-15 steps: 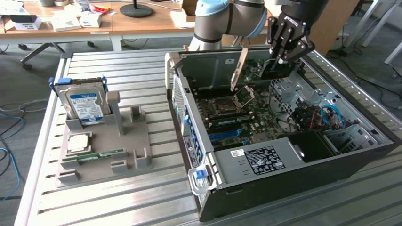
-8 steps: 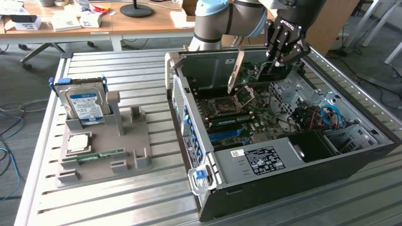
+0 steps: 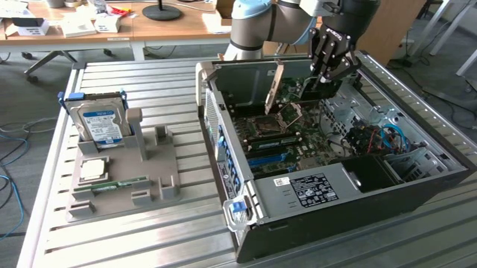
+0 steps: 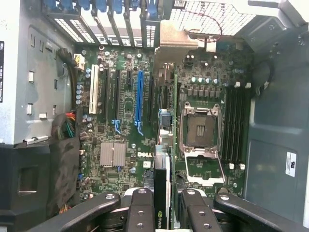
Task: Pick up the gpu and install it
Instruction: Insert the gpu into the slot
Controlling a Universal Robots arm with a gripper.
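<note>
The gpu (image 4: 161,186) is a thin dark card seen edge-on, with a green logo near my fingers. My gripper (image 4: 162,212) is shut on it, one black finger (image 4: 142,208) on each side. The card hangs above the motherboard (image 4: 120,72), between the long blue slot (image 4: 140,96) and the open processor socket (image 4: 200,130). In the exterior view my gripper (image 3: 313,92) reaches down into the open computer case (image 3: 335,195) near its back wall. The gpu (image 3: 277,84) stands upright there as a dark card.
On the exterior view's left a grey holder (image 3: 127,167) carries a silver hard drive (image 3: 100,123), a narrow green memory stick (image 3: 111,184) and a square chip (image 3: 93,167). Cables (image 3: 372,137) and a black box (image 3: 369,173) fill the case's near end. Desks stand behind.
</note>
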